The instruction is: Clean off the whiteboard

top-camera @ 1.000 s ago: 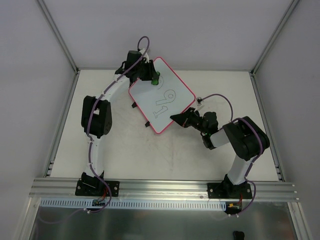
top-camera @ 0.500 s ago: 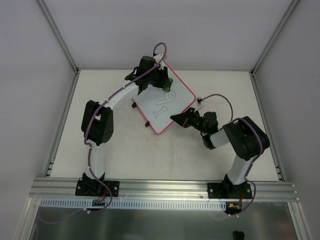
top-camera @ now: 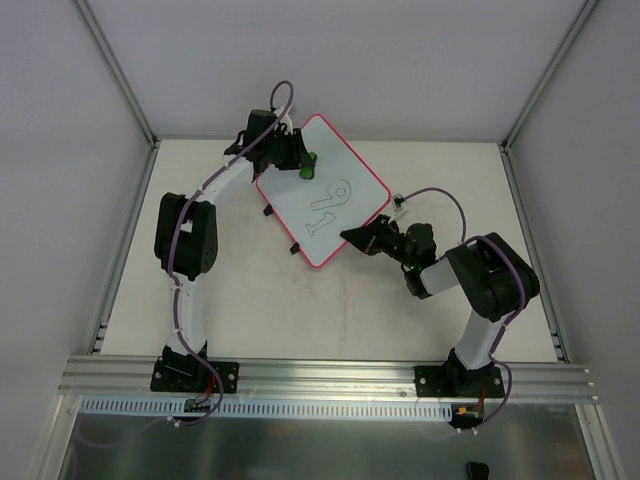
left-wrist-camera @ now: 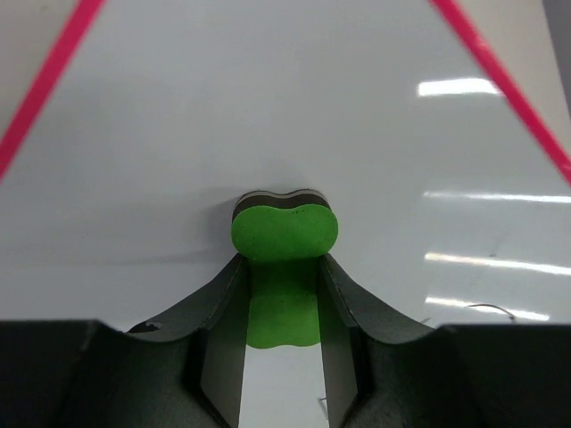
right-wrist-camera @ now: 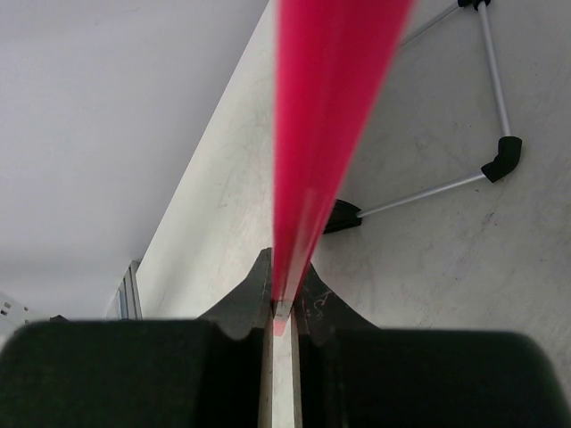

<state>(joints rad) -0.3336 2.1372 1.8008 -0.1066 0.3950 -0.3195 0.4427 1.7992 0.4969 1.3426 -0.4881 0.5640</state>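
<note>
Both clamp: right hand (top-camera: 347, 236) pinches the whiteboard (top-camera: 350, 178) by its rim, left hand (left-wrist-camera: 284, 267) holds a green eraser (left-wrist-camera: 284, 234) on it.

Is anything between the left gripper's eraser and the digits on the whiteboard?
Nothing visible. The left gripper holds the green eraser on the whiteboard near its far corner; only bare board separates it from the digits. The right gripper clamps the near rim, clear of them.

One whiteboard (top-camera: 355, 175), one green eraser (left-wrist-camera: 284, 234), two written digits (top-camera: 338, 193)

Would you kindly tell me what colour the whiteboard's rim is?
Red-pink. The whiteboard rim shows best in the top external view.
</note>
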